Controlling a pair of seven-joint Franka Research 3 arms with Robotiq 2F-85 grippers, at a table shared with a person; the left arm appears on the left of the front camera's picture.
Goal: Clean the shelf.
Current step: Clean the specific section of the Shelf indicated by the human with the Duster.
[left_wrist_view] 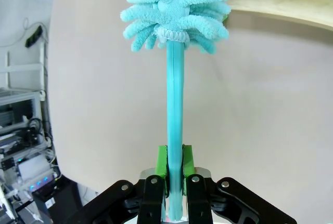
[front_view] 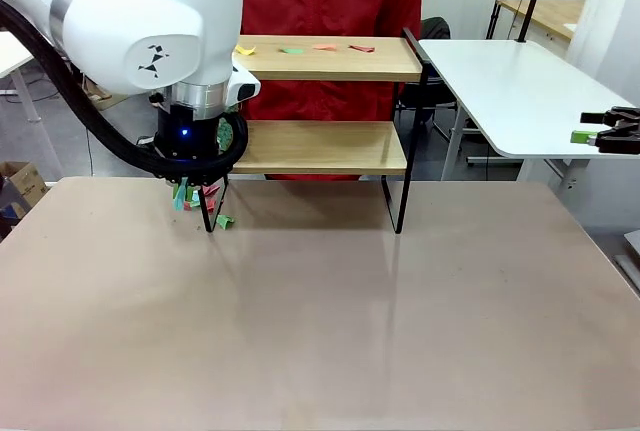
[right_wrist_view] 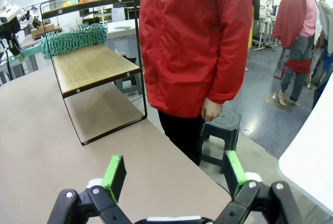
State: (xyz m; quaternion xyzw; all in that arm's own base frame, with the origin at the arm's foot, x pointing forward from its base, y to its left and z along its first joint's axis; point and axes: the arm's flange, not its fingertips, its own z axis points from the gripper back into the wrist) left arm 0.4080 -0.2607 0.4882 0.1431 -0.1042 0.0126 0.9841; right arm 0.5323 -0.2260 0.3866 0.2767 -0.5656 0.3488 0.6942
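**Left end effector clamped on duster, head on lower shelf board**

- Left end effector point(left_wrist_view: 174, 162): pressed together on the flat teal handle of a duster point(left_wrist_view: 175, 104). Green pads point(left_wrist_view: 162, 160) are seen tight on both sides of the handle.
- The handle is run straight out from the jaws to a fluffy teal head, which is seen against a wooden board edge in the left wrist view.
- In the right wrist view the head is laid on the lower board of the shelf point(front_view: 330, 146), at the end nearest the left arm point(front_view: 150, 31). The handle is left sticking off that end.
- The shelf is stood on the beige surface point(front_view: 320, 331), toward its far edge.
- On the top board, four small paper scraps point(front_view: 325, 48) are lined up: yellow, green, pink, red.
- A few more coloured bits point(front_view: 225, 221) are seen on the surface by the shelf's front left leg, under the left wrist. They are too small to identify.
- Right end effector point(right_wrist_view: 174, 174): spread wide, nothing between the pads. It is parked well apart from the shelf, off to the right by the white side surface point(front_view: 510, 91).
- A person point(right_wrist_view: 195, 42) in a red jacket is stood just behind the shelf, with one hand point(right_wrist_view: 210, 110) hung at the side. A dark stool point(right_wrist_view: 226, 122) is seen beside the legs.
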